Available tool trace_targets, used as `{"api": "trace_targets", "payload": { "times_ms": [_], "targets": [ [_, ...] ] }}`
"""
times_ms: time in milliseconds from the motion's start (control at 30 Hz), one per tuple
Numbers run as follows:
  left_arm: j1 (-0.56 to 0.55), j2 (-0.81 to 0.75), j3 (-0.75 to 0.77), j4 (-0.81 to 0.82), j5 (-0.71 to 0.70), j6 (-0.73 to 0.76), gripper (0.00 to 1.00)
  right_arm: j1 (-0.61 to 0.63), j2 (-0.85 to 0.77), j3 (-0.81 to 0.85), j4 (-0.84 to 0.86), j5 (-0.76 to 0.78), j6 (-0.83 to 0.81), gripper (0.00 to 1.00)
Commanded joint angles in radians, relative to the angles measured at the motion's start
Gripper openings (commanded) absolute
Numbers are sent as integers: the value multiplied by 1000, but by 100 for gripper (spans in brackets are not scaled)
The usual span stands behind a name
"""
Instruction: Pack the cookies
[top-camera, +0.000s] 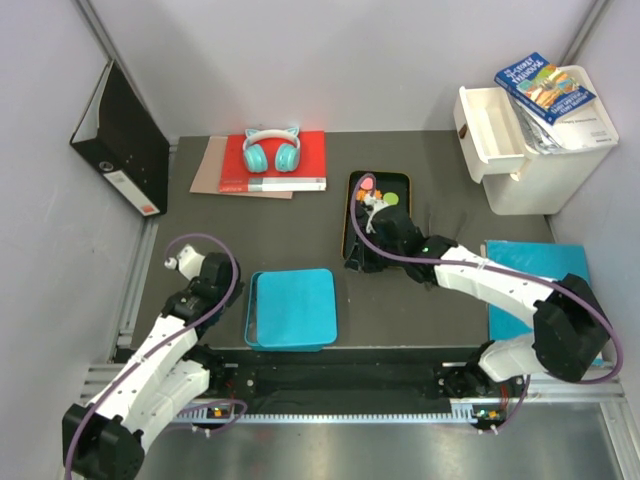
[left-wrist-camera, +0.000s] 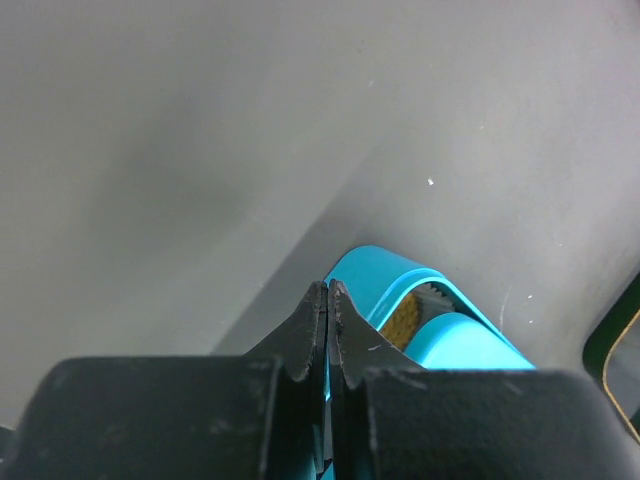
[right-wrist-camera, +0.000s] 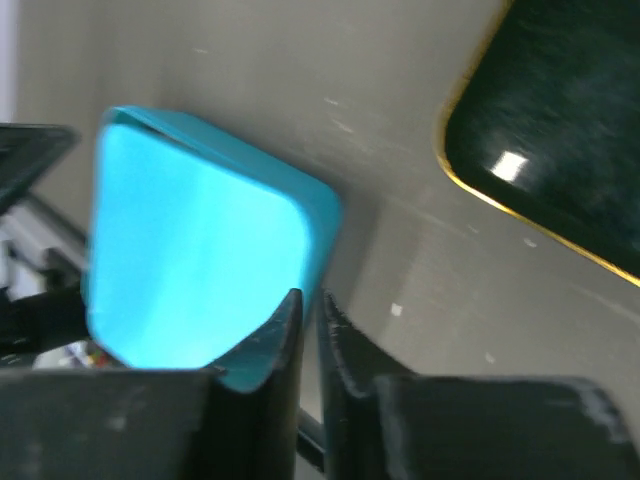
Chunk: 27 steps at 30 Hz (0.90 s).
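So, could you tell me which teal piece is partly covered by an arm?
The flat teal sheet at the right edge; the right arm overlaps it, while the central teal box shows whole.

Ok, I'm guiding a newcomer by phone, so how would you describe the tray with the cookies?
Look at the dark table: right of its middle, between the red book with turquoise headphones and the white bin, lies a black tray. Its thin gold rim and the pink, orange and green cookies on it set it apart from the plain turquoise box at the near edge.
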Motion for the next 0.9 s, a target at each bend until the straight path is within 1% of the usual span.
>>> {"api": "trace_targets", "payload": {
  "times_ms": [0,167,333,533,667,867],
  "targets": [
    [5,-7,-5,-6,-11,-2,0,35,-19,-55,-103,106,-39,0],
    [5,-8,-22,-15,-9,-5,0,87,2,-72,-138,141,-51,0],
    [5,-22,-34,-20,1,-9,0,138,50,-62,-143,142,-48,0],
    [5,-27,-45,-18,32,-22,0,227,142,10,-152,133,-52,0],
    [5,-42,-44,-24,32,-19,0,247,188,33,-140,113,-46,0],
    [5,-47,-48,-24,38,-17,0,255,194,50,-132,98,-40,0]
  ]
}}
